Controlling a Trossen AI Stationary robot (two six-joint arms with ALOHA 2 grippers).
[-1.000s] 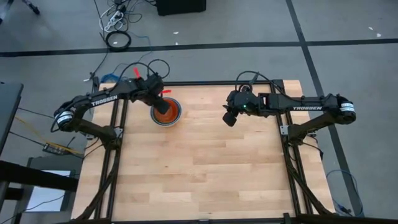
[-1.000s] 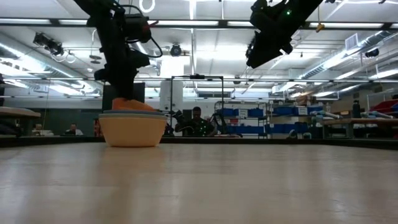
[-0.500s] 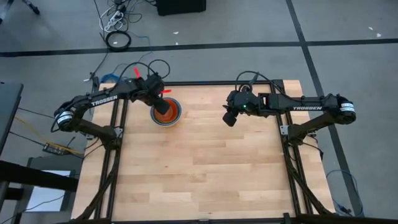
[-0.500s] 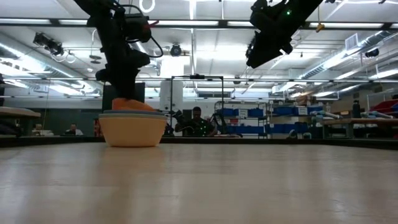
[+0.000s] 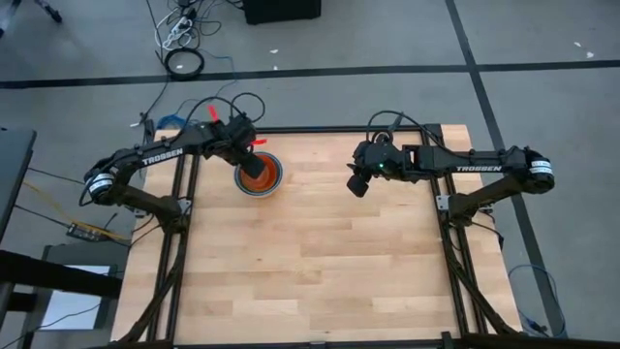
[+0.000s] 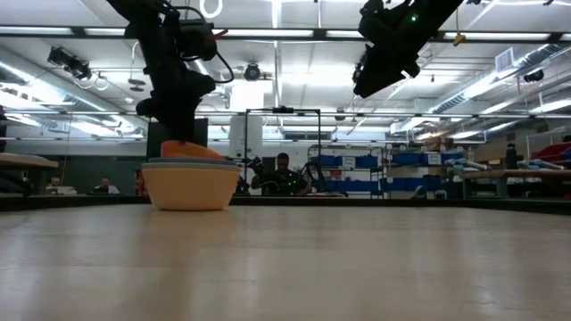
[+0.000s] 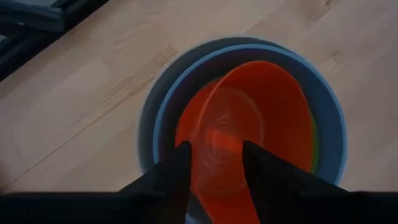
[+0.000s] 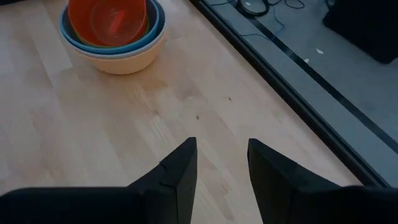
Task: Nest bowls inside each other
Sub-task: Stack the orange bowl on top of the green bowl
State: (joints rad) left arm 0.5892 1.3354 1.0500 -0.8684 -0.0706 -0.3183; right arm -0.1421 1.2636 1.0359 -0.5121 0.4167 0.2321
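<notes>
A stack of nested bowls (image 5: 262, 177) stands on the table at the far left. A cream outer bowl (image 6: 190, 185) holds a blue bowl (image 7: 326, 124), and on top is an orange bowl (image 7: 249, 118), which sits tilted, its rim poking above the stack (image 6: 192, 150). My left gripper (image 7: 216, 165) hangs open just over the stack, pointing steeply down. One finger is outside the orange bowl's near wall and one is over its inside. My right gripper (image 5: 356, 184) hovers open and high above the table's far middle, with nothing between its fingers (image 8: 222, 168). My left gripper's fingers (image 7: 177, 171) stand on either side of the orange bowl's near wall (image 7: 214, 155), coming from above. Whether they touch it I cannot tell. The bowl rests tilted in the blue bowl.
Bare wood stretches over the table's middle and near half (image 5: 310, 271). Black frame rails (image 5: 184, 223) run along both sides. Cables (image 5: 184, 63) lie on the floor beyond the far edge. In the low view, people sit in the room behind the table (image 6: 284, 174).
</notes>
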